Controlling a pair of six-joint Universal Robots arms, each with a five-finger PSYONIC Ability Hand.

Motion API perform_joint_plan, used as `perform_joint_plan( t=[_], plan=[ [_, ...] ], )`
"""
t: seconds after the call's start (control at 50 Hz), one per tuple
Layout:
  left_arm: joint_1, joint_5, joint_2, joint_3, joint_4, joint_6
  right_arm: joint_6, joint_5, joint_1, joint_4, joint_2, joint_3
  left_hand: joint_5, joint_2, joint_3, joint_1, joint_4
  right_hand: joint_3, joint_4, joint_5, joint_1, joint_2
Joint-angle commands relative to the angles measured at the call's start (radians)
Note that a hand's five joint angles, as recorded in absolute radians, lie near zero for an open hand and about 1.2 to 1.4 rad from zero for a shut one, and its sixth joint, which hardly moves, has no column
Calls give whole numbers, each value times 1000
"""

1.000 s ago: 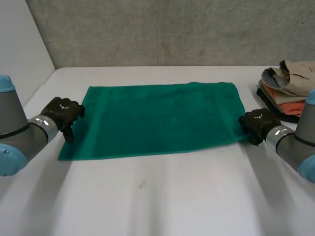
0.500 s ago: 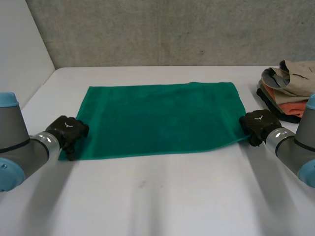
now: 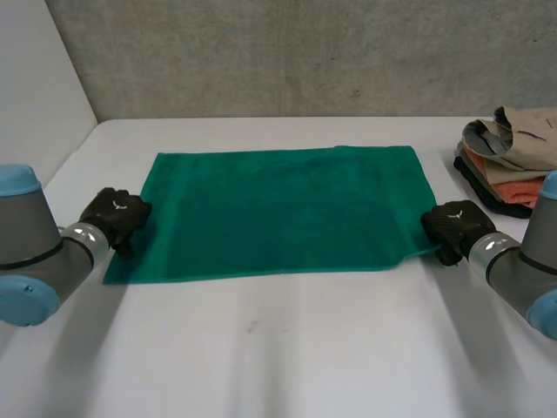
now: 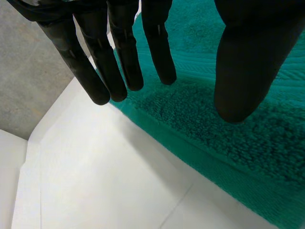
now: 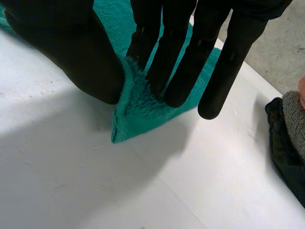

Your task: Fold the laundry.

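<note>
A green towel [image 3: 278, 209] lies spread flat on the white table. My left hand [image 3: 115, 218] is at the towel's left edge, close to the near left corner. In the left wrist view its fingers [image 4: 119, 52] are straight and its thumb stands apart, just above the towel's hem [image 4: 228, 143], open. My right hand [image 3: 452, 228] is at the near right corner. In the right wrist view the thumb [image 5: 71, 47] and fingers pinch that corner [image 5: 138, 109], and the cloth is bunched up between them.
A pile of folded clothes [image 3: 509, 157] in beige, orange and black sits at the table's far right, close to my right arm; its dark edge [image 5: 288, 138] lies beside my right hand. A grey wall stands behind the table. White tabletop [image 3: 278, 348] spreads in front of the towel.
My left hand dipped toward the near left corner, then drew back a little along the left edge, its fingers closing somewhat. My right hand tightened on the near right corner, which now rises slightly.
</note>
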Motion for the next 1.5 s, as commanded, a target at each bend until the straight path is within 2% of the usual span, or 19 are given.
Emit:
perform_joint_plan(
  t=[0.02, 0.2, 0.4, 0.66, 0.76, 0.94, 1.0, 1.08, 1.24, 1.36, 1.4, 1.46, 1.5],
  plan=[
    [-2, 8, 6, 19, -68, -6, 4, 0, -4, -1, -12, 11, 145, 143, 145, 139, 141, 213, 204, 227, 266, 218],
    [10, 35, 117, -49, -194, -40, 4, -3, -6, -1, -12, 7, -160, -163, -161, -167, -164, 213, 204, 227, 266, 218],
    [42, 54, 50, -41, -128, 1, -1, -1, -1, 0, -8, 14, -154, -157, -155, -161, -158, 213, 204, 227, 266, 218],
    [16, 28, -63, 22, -82, 55, 2, -1, -12, 0, -11, 16, -131, -134, -132, -137, -135, 213, 204, 227, 266, 218],
    [5, 19, -61, 48, -52, 60, 4, -3, -12, -1, -14, 19, -28, -31, -29, -35, -32, 213, 204, 227, 266, 218],
    [-4, 0, -55, 77, 17, -6, 4, -4, -7, -1, -18, 27, 63, 60, 62, 56, 59, 213, 204, 227, 266, 218],
    [-10, 2, -69, 79, 14, -15, 4, -1, -7, -1, -18, 31, 215, 212, 214, 208, 211, 213, 204, 227, 266, 218],
    [-10, 9, -67, 77, 5, -22, -1, 0, -6, -1, -20, 31, 728, 725, 727, 721, 724, 213, 204, 227, 266, 218],
    [28, 42, 23, 43, -88, -74, 5, -1, -12, 23, -67, 31, 729, 726, 728, 722, 725, 213, 204, 227, 266, 218],
    [74, 71, 132, -35, -239, -85, -36, -21, -20, 178, -127, 36, 729, 726, 728, 722, 725, 213, 204, 227, 266, 218],
    [88, 69, 154, -53, -278, -75, -78, -29, -27, 248, -141, 36, 729, 726, 728, 722, 725, 213, 204, 227, 266, 218],
    [128, 65, 198, -99, -376, -29, -218, -44, -70, 415, -170, 39, 729, 726, 728, 722, 725, 213, 204, 227, 266, 218],
    [165, 62, 232, -144, -464, 33, -375, -49, -112, 560, -186, 51, 729, 726, 728, 722, 725, 213, 204, 227, 266, 218]
  ],
)
